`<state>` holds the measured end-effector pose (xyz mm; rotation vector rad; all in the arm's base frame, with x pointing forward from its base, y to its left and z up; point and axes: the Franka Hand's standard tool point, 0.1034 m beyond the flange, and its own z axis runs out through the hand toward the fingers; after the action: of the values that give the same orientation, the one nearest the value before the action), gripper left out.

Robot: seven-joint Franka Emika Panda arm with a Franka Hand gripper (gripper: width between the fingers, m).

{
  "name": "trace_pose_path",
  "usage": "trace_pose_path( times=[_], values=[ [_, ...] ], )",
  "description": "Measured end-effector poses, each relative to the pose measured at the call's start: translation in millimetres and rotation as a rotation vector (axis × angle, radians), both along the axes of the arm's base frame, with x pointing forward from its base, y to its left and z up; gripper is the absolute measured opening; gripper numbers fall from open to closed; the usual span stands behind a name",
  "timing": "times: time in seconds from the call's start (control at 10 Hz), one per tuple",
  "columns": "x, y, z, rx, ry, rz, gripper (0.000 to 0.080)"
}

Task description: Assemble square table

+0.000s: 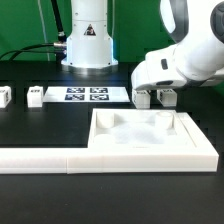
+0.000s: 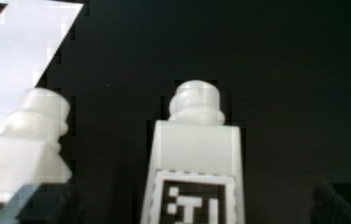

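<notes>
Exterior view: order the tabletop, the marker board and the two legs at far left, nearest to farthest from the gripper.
1. tabletop, just on the camera's side of the gripper.
2. marker board, to the exterior view's left.
3. inner leg, further left.
4. outer leg, at the left edge.

No legible text, brand or number anywhere. Only signs are a triangular warning label on the robot's base and black-and-white square tags. A group is printed on the marker board [image 1: 58, 94], far side of the desk [image 1: 40, 125], towards the exterior view's left. One is on the white leg [image 2: 193, 170] in the wrist view, cut by the frame edge. The small leg [image 1: 35, 97] left of the board has one too, too blurred to decode.
</notes>
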<state>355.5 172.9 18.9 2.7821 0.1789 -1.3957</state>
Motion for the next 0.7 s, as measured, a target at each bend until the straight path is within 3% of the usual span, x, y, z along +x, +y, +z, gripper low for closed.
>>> trace_pose_path(
  times=[0.5,0.7],
  values=[
    [-7.0,0.2,-7.2,-0.026,0.017,-0.013,0.0648],
    [-9.5,0.7,-10.0,-0.038,0.023,-0.018,0.0419]
  ],
)
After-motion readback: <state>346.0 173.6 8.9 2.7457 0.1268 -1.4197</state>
